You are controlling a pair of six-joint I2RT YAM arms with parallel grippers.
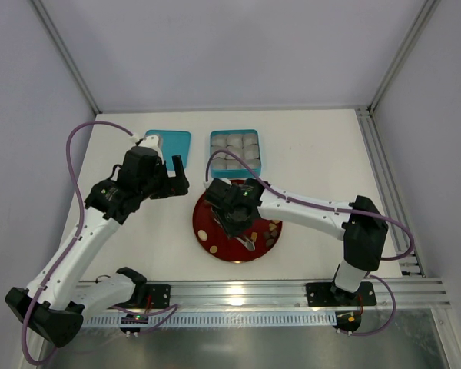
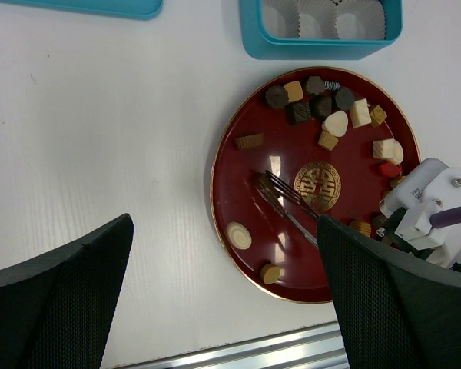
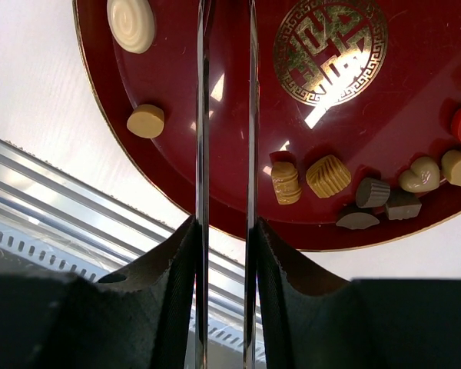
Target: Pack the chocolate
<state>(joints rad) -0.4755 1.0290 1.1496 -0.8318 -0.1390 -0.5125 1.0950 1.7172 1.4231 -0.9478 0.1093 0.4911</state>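
tongs (image 3: 203,115) pinched by right gripper (image 3: 224,231) fingers above red plate (image 2: 234,184) of chocolate (image 2: 336,123); left gripper (image 2: 224,231) fingers spread.

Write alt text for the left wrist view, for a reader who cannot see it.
A round red plate holds scattered chocolates and the tips of metal tongs. Above it sits a teal box of white paper cups; the black jaws of the left gripper, wide apart, fill the bottom corners.
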